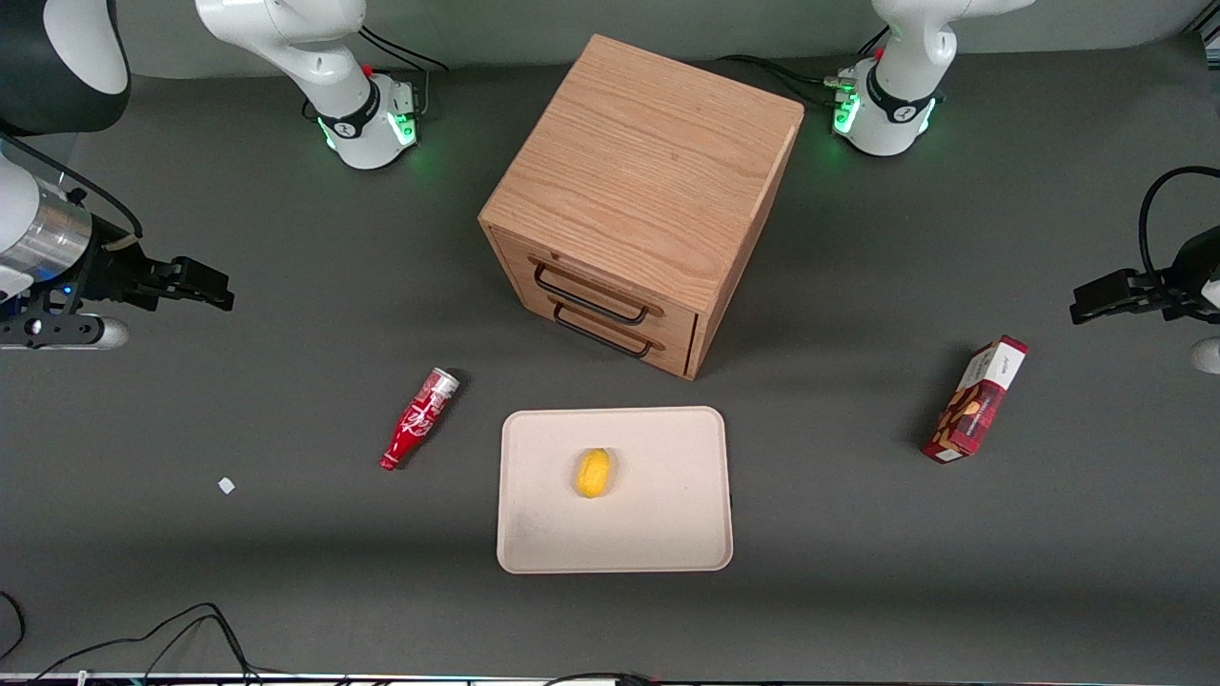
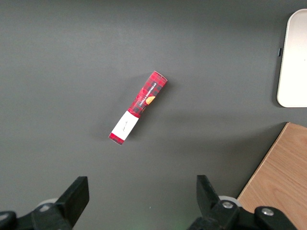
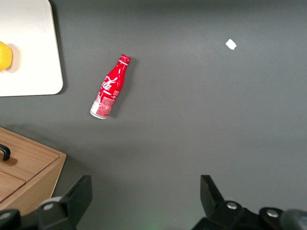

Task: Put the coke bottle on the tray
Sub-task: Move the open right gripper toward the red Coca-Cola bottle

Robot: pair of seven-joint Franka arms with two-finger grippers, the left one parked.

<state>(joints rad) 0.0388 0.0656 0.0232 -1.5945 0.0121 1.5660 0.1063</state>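
Observation:
The coke bottle (image 1: 419, 419) lies on its side on the dark table, beside the tray toward the working arm's end, silver base pointing away from the front camera and red cap toward it. It also shows in the right wrist view (image 3: 111, 93). The beige tray (image 1: 658, 534) lies flat in front of the wooden cabinet; its corner shows in the right wrist view (image 3: 43, 72). My gripper (image 1: 205, 286) hovers high at the working arm's end of the table, well apart from the bottle. It is open and empty, with bare table between its fingers (image 3: 208, 191).
A yellow lemon (image 1: 593, 473) lies on the tray. A wooden drawer cabinet (image 1: 639, 200) stands farther from the front camera than the tray. A red snack box (image 1: 974, 400) lies toward the parked arm's end. A small white scrap (image 1: 226, 486) lies near the bottle.

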